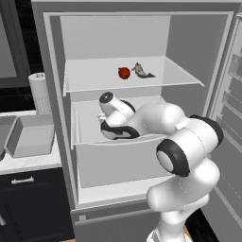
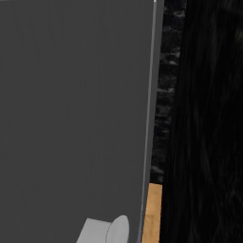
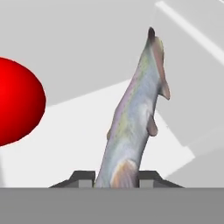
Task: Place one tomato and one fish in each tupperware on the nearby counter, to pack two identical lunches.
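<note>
Landmark: the open fridge (image 1: 142,28). Left of it, a grey tupperware (image 1: 30,137) sits on the table (image 1: 28,163). On the fridge's upper shelf (image 1: 94,82), a tomato (image 1: 124,73) lies just left of a fish (image 1: 141,71). In the hand view, the fingers (image 3: 84,177) close on another fish (image 3: 135,118), a red tomato (image 3: 17,107) to its left.

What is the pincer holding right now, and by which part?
The pincer is closed on a fish, gripping it at one end; which end cannot be told.

tomato (image 3: 17,100) close beside fish (image 3: 135,118), shelf (image 3: 78,140) beyond bare
</note>
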